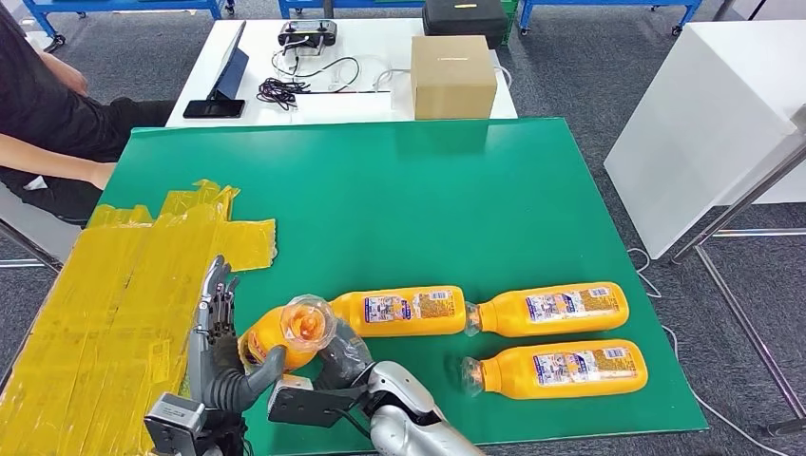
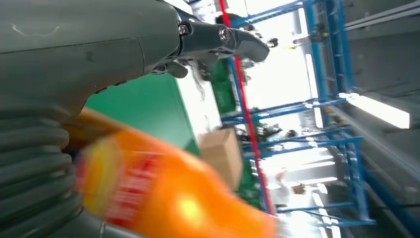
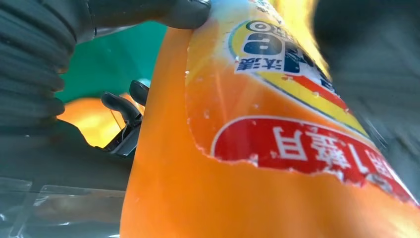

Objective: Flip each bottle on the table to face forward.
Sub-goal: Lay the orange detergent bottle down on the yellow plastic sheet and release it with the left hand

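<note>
Fingers (image 1: pixel 217 294) of left hand (image 1: pixel 220 347) extend up along the left side of the lifted bottle (image 1: pixel 285 334), thumb across its near side; the hand is open, not holding it. Right hand (image 1: pixel 335 366) sits under and right of the same bottle, partly hidden by it and by clear plastic film; right wrist view shows the thumb (image 3: pixel 185 12) pressed on the bottle (image 3: pixel 257 148) w/ dark fingers curled behind, so the right hand grips it. Bottle is raised off the tabletop (image 1: pixel 428 190) at near-left, neck end toward the camera.

Count: 4 orange bottles total. 1 held; 3 lying on their sides, back labels w/ fine print up: middle bottle (image 1: pixel 404 311) just right of the held one, far-right bottle (image 1: pixel 551 309) end-to-end w/ it, near-right bottle (image 1: pixel 561 369) beside that. 1 cardboard box (image 1: pixel 452 76) at far edge of the green tabletop. 1 patch of yellow tape (image 1: pixel 124 304) covering the near-left.

Hard to make out: left wrist view shows the bottle (image 2: pixel 168 193) as an orange blur, label unreadable. Right wrist view: label inverted, torn at edge, partly cut off. Person's arm (image 1: pixel 57 161) at far left, cut off by the frame.
</note>
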